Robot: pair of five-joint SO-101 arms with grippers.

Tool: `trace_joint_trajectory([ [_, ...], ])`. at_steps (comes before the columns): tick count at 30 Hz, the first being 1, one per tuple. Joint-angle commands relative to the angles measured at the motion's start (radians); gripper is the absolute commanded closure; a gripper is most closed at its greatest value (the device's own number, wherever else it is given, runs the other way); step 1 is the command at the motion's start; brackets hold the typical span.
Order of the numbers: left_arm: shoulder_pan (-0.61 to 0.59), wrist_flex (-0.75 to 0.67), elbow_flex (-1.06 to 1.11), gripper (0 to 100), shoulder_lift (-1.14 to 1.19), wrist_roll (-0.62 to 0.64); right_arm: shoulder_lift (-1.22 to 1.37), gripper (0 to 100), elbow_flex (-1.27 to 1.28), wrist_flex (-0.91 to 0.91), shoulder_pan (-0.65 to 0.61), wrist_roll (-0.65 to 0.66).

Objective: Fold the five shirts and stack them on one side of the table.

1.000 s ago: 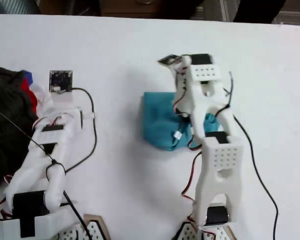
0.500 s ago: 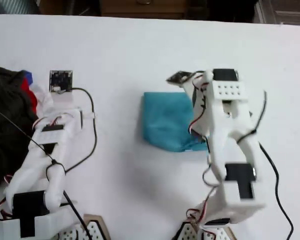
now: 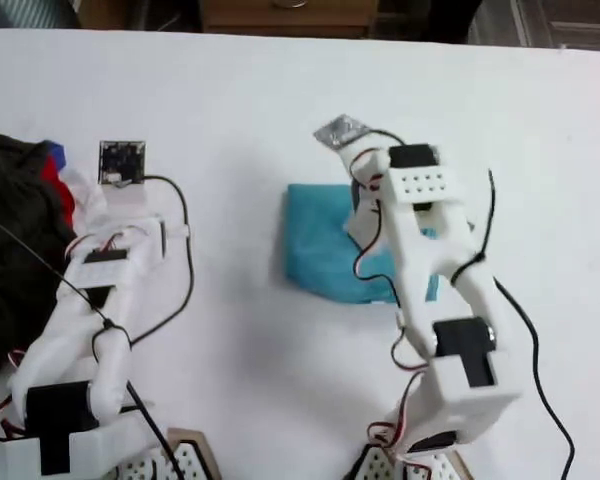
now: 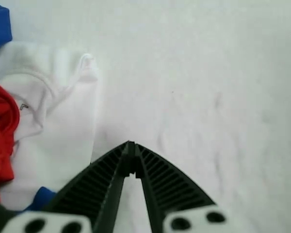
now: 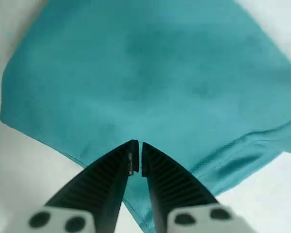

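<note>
High view: the folded teal shirt lies at the centre of the table, long axis 9 to 3 o'clock. The right gripper is over it, jaws pressed together. The left gripper, jaws likewise together, is beside the white shirt of the 9 o'clock pile.
</note>
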Motion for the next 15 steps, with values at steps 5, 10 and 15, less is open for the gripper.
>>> trace_joint_trajectory([
  [5,0.009,-0.018,-0.012,97,-0.038,0.003,-0.002,97.8,-0.008,0.205,0.127,-0.005],
  [10,0.009,-0.018,-0.012,97,-0.038,0.003,-0.01,97.8,-0.002,0.259,0.205,0.121],
  [15,0.009,-0.018,-0.012,97,-0.038,0.003,-0.002,97.8,-0.028,0.254,0.239,0.14],
])
